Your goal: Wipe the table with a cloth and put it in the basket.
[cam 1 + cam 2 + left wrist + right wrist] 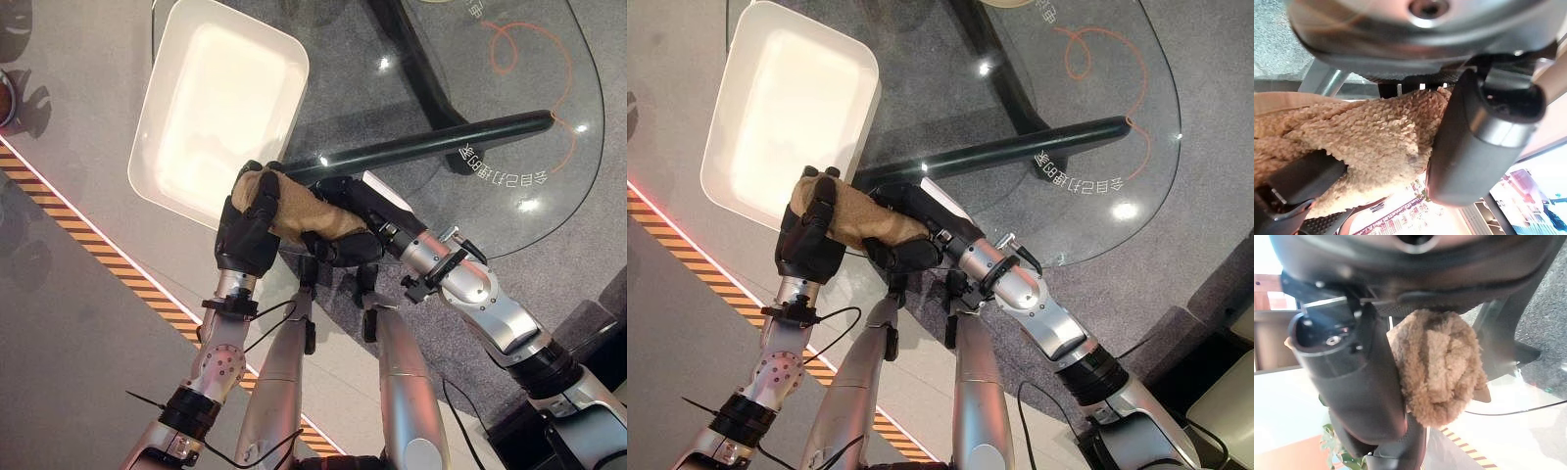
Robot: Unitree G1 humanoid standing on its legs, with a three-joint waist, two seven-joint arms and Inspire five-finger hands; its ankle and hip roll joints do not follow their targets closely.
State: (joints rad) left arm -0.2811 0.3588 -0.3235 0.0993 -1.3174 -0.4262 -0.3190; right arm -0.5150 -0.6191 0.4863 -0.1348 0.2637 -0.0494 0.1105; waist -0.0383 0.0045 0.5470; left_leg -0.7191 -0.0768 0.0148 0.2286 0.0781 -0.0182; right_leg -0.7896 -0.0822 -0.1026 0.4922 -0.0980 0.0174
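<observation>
You've got both hands curled on the tan cloth [294, 211] at the glass table [509, 186] edge: left hand [245, 230], right hand [348, 240]. White basket [220, 108] just beside; wrist views show pile.

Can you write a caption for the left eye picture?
Both hands, left and right, grip a tan cloth beside the white basket.

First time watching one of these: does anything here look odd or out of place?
One thing: both the left hand and the right hand grip the same tan cloth, bunched between them off the glass table's edge, beside the white basket.
</observation>
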